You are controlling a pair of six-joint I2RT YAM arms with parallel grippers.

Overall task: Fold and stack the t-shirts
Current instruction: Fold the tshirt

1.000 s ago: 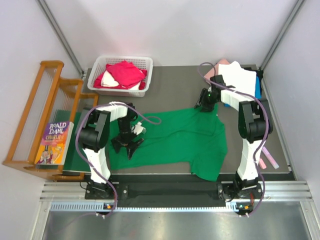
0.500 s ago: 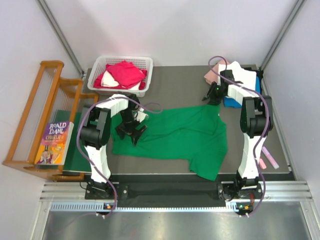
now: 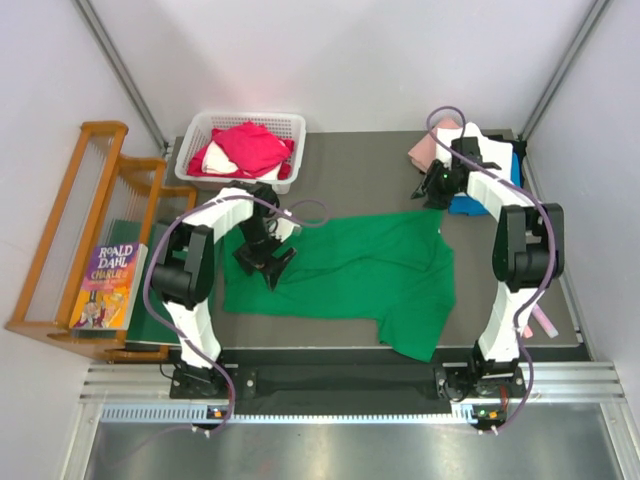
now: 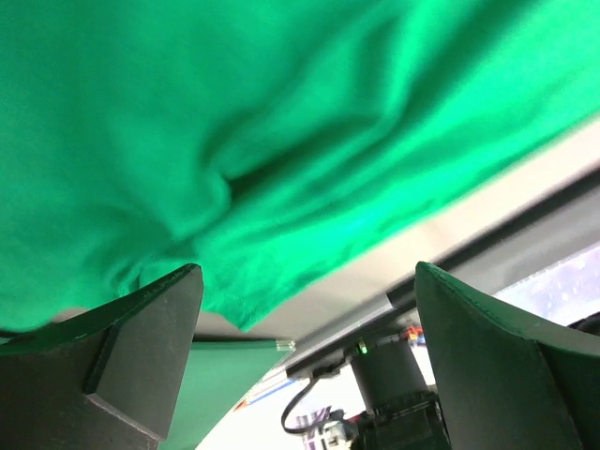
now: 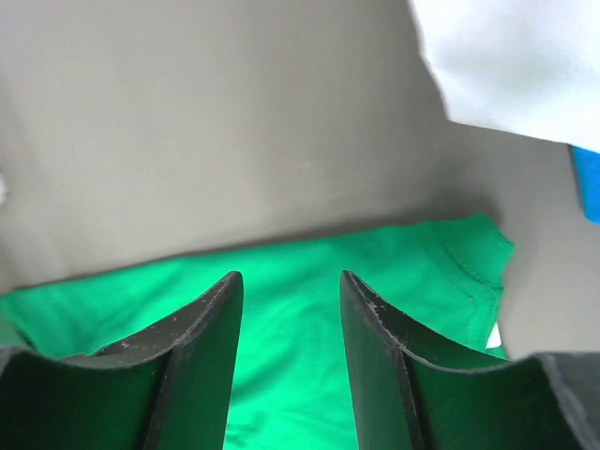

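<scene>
A bright green t-shirt (image 3: 350,270) lies spread on the grey table (image 3: 350,170), one sleeve hanging toward the near edge. My left gripper (image 3: 265,262) hovers over the shirt's left part, jaws wide open and empty (image 4: 307,272), with green cloth (image 4: 234,141) filling that wrist view. My right gripper (image 3: 432,190) hangs just beyond the shirt's far right corner, open part way with nothing between its fingers (image 5: 289,277); the green shirt (image 5: 309,375) lies below them. Folded pink, white and blue t-shirts (image 3: 470,150) are stacked at the back right. Red and white t-shirts (image 3: 245,148) fill a basket.
The white basket (image 3: 290,135) stands at the back left. A wooden rack (image 3: 70,240) with a book (image 3: 108,285) and a dark green mat (image 3: 150,310) stand left of the table. A pink thing (image 3: 540,318) lies at the right edge.
My left gripper has moved away from the near edge, up along the shirt's left side, and the cloth there lies flatter. My right gripper has drawn back and right, off the shirt's far edge toward the stack.
</scene>
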